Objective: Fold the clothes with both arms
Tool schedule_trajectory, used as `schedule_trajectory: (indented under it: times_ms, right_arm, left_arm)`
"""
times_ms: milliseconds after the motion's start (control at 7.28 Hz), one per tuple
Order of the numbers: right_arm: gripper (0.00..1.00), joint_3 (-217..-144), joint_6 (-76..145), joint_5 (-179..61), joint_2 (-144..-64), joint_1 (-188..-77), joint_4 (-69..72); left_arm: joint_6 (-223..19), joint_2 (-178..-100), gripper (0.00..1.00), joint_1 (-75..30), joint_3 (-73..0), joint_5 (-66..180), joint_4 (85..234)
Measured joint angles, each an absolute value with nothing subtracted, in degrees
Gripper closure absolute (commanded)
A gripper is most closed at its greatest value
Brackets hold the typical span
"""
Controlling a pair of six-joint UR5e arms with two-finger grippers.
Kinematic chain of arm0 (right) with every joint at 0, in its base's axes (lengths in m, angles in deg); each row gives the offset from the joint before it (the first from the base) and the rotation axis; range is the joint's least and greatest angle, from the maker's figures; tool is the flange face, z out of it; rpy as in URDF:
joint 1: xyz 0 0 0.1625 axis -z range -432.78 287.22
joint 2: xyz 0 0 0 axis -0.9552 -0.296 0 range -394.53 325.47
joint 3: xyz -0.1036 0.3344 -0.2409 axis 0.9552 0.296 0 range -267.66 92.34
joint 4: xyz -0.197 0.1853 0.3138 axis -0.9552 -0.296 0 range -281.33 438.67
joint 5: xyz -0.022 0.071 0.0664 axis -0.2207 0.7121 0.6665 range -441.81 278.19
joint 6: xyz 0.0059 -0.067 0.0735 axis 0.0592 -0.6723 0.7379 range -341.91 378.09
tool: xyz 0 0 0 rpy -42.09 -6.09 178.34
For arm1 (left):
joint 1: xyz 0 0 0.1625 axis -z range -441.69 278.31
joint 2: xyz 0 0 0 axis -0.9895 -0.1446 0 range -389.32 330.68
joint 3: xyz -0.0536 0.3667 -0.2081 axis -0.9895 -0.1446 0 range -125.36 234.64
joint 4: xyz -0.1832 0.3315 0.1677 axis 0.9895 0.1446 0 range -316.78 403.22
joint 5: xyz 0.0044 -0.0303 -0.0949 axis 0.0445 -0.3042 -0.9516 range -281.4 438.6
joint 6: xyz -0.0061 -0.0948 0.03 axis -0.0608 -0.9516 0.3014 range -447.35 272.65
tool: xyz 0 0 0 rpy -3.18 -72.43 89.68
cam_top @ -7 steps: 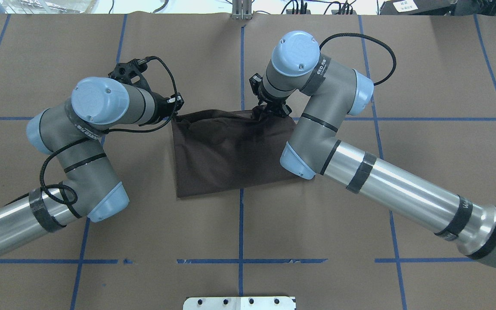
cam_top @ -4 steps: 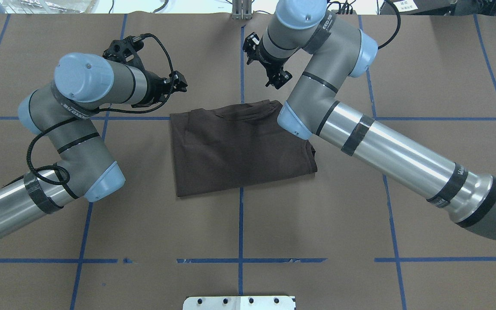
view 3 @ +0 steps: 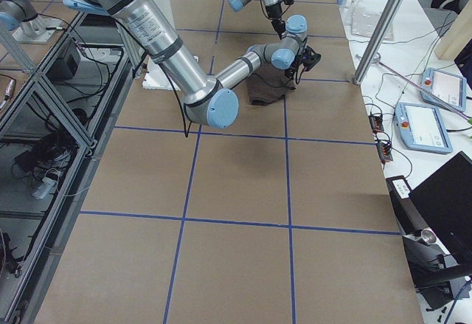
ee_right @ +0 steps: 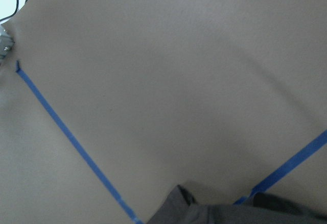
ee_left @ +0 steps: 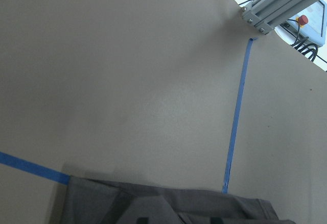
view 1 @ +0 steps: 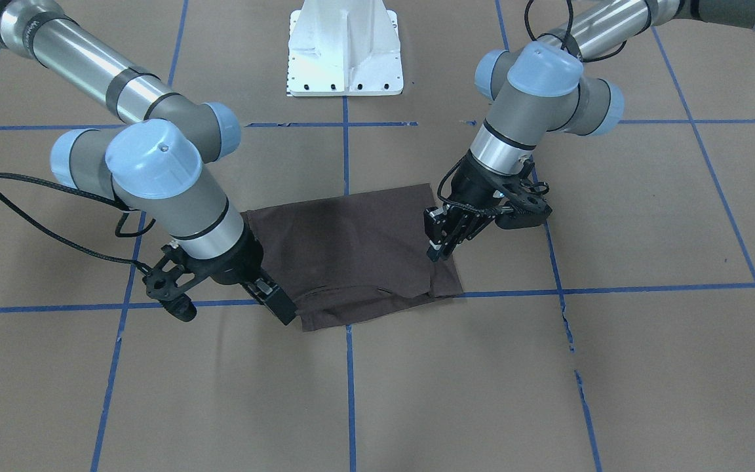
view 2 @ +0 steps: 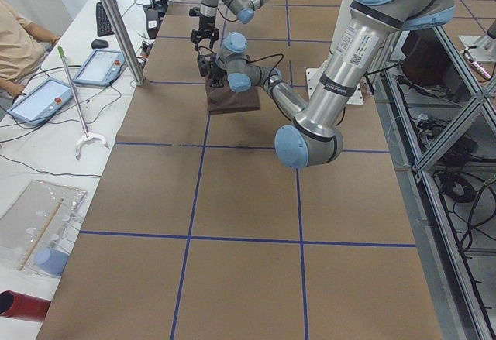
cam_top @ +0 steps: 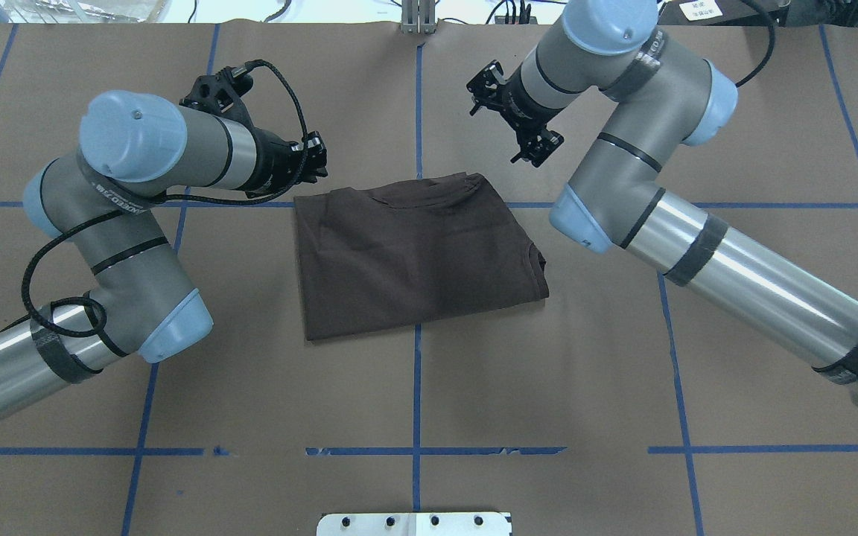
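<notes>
Now the shirt [cam_top: 414, 260] lies folded flat at the middle of the table [cam_top: 623, 387], its far edge settled where a second ago both grippers pinched it up. Left gripper [cam_top: 317, 158] hangs just off the far left corner, jaws apart and empty, little moved in the last half second. Right gripper [cam_top: 535, 147], also spread and empty, has swung rightward, clear of the far edge.

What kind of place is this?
Probably a robotics research lab: two silver-grey tubular robot arms at a brown paper-covered table gridded with blue tape, and touchscreen control tablets on a white side bench.
</notes>
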State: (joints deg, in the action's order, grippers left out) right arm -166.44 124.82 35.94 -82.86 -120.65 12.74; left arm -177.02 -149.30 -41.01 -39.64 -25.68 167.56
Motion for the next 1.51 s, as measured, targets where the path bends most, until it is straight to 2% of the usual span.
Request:
schedule_trajectory:
  times_ms: [275, 412, 549, 687, 1099, 1511]
  right_arm:
    - [0.00, -171.0, 110.8, 38.9, -92.0, -126.1, 12.8]
    - [0.00, -173.5, 101.5, 40.2, -97.6, -129.2, 12.8]
    - [0.00, -175.6, 92.1, 41.5, -103.1, -132.3, 12.9]
    - [0.00, -177.1, 82.3, 43.3, -108.1, -136.0, 12.9]
    - [0.00, -177.8, 55.4, 48.0, -118.1, -146.9, 10.6]
    - [0.00, -177.7, 39.9, 51.0, -121.5, -152.2, 4.2]
  left_arm:
    - [-162.2, -141.8, 1.00, -36.8, -44.9, -30.7, 166.6]
    - [-155.1, -137.4, 0.62, -33.2, -47.3, -33.8, 165.9]
    - [-147.8, -133.0, 0.34, -29.7, -49.3, -35.8, 165.6]
    - [-139.5, -129.2, 0.00, -26.1, -50.3, -37.0, 164.9]
    - [-113.7, -125.5, 0.00, -13.5, -50.3, -39.3, 155.3]
    - [-96.7, -126.0, 0.00, -3.0, -49.5, -46.1, 140.5]
